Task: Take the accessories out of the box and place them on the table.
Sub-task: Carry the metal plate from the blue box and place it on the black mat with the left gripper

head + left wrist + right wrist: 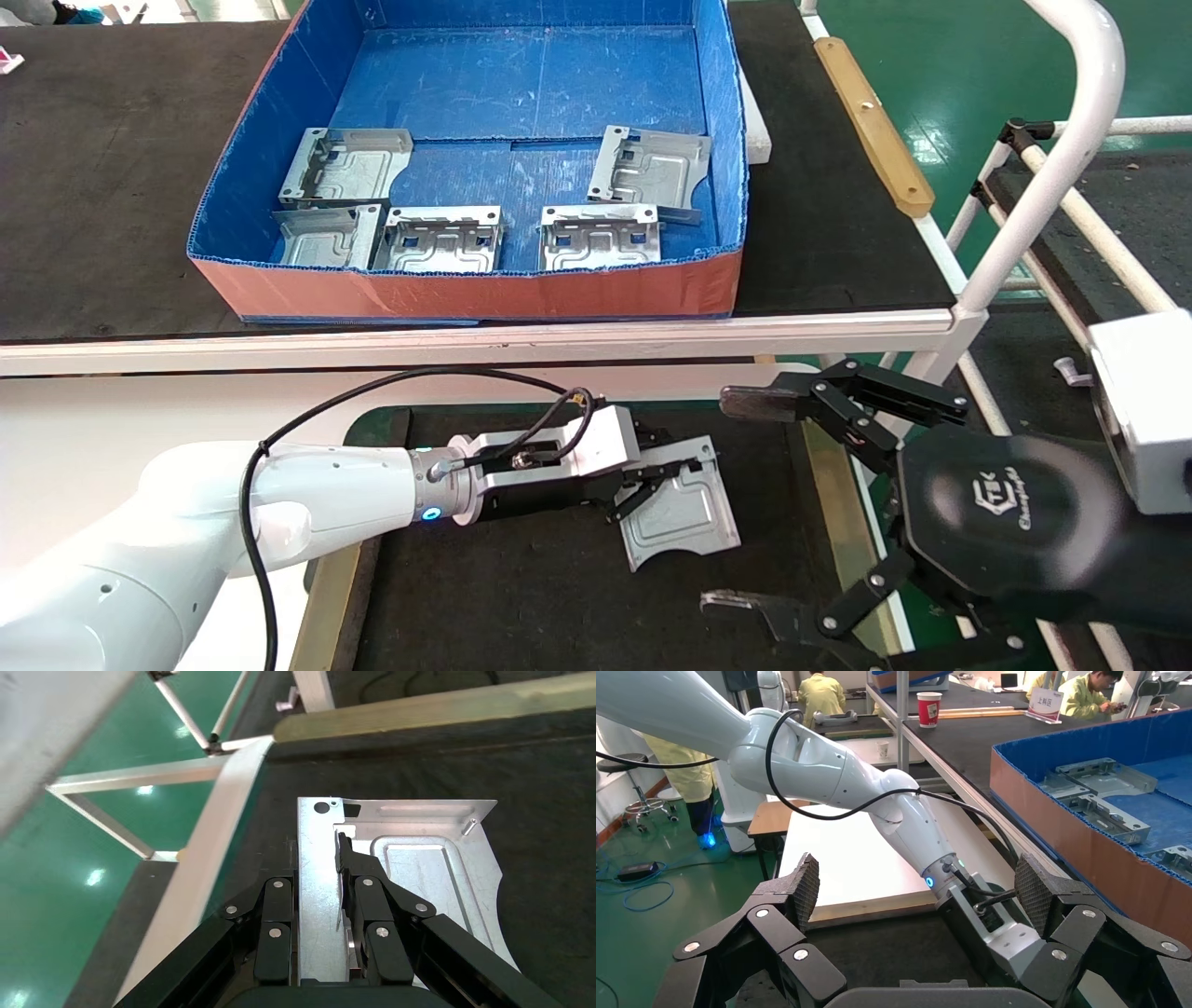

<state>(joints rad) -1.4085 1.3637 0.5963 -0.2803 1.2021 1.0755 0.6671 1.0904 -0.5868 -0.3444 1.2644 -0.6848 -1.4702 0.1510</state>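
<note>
On the felt-matted desk [559,596], my left end effector [652,480] pinches a silvery grooved bracket [684,513]; my right end effector [745,503] hovers spread.

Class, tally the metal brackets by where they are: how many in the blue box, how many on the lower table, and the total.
Brackets in the box: 5
Bracket on the table, gripped by the left gripper: 1
Total: 6

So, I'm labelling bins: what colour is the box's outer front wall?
Reddish-orange on the front wall of the box; blue inside. Clearest in the head view.
</note>
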